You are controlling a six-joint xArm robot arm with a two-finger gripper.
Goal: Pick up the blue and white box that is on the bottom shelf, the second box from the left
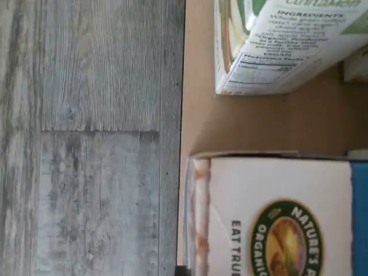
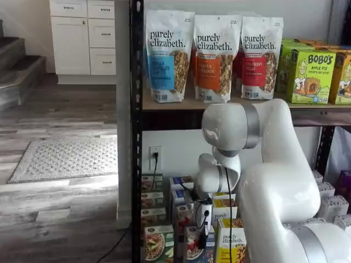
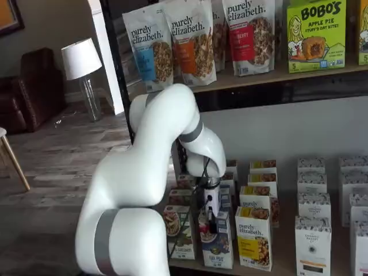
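The blue and white box (image 2: 196,245) stands upright at the front edge of the bottom shelf (image 3: 190,265), between a green-fronted carton (image 2: 158,243) and a yellow-fronted carton (image 2: 230,244). In both shelf views the gripper (image 2: 203,234) hangs at the front edge of this box, its black fingers reaching down to the carton's white top band. The box therefore lies just behind the claw, with no sideways offset that the shelf views reveal.

The box's long axis is vertical and appears to run in line with the fingers (image 3: 211,221). A plain upward lift would suit this alignment, provided the grip is secure.

The state of the claw cannot be told. The fingers show only as a dark, narrow shape against the carton; no gap between them is visible, and contact with the box faces is not confirmed.

The wrist view shows a white box top with a round green-and-gold logo and a blue edge (image 1: 287,218) close beneath the camera. The neighbouring green-and-white carton (image 1: 276,46) stands apart from it across a strip of bare board.

The two flanking cartons stand just beside the target, so any tilt during lifting could disturb them.
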